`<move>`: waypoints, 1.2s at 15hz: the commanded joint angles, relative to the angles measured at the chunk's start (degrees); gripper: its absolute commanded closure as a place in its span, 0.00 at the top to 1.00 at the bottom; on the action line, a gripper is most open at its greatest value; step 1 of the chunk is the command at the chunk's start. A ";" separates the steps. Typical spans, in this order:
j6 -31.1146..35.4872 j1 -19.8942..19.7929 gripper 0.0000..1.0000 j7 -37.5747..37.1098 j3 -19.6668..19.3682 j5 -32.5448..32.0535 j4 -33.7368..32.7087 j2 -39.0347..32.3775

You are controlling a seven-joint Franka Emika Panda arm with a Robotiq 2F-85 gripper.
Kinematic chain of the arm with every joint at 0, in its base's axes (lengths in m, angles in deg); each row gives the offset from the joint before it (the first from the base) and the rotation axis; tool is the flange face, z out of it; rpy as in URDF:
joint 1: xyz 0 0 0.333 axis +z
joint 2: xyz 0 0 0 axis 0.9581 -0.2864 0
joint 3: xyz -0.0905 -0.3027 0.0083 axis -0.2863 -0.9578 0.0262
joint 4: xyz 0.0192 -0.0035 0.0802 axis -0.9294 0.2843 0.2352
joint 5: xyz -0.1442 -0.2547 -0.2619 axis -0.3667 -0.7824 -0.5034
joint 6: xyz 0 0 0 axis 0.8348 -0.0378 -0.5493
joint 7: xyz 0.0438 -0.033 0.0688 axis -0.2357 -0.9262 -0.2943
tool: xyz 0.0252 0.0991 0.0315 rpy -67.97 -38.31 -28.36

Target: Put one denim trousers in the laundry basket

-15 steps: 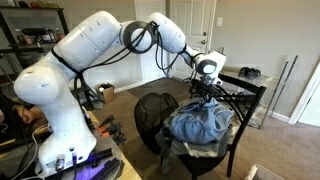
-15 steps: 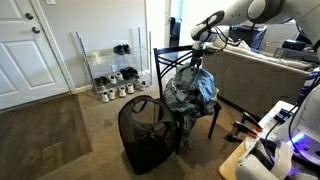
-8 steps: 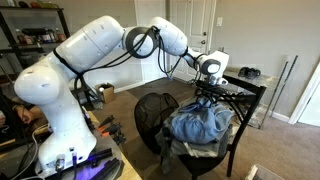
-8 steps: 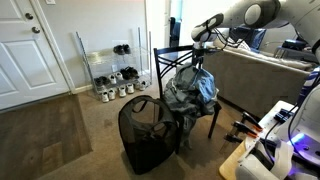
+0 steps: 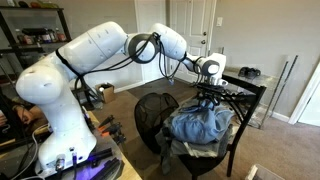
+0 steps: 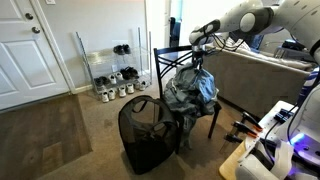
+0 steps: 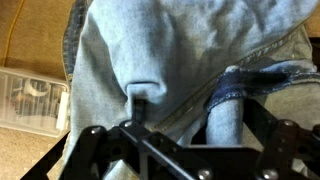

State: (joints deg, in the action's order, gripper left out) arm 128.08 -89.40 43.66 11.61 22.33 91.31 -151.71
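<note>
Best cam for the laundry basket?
In an exterior view the laundry basket shows whole, rim to floor. In an exterior view the jeans heap hides part of the basket. Wrist view misses it.

Fingers [image 5: 207, 93] atop denim heap [image 5: 200, 125]

Bulky white arm [image 5: 90, 50], black joint rings, dark cables [image 5: 100, 64]

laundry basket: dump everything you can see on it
The laundry basket is a round black hamper, see-through mesh walls under a thin rim. It stands upright and open-topped on the carpet, close beside the chair holding the jeans heap. No clothing shows inside. Whether it touches the chair cannot be told.
</note>
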 commanded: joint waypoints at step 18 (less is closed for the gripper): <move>-8.28 -2.22 0.47 1.70 4.49 1.63 -5.32 -2.63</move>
State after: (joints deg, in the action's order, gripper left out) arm 121.53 -90.40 43.53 14.44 22.18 85.48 -155.89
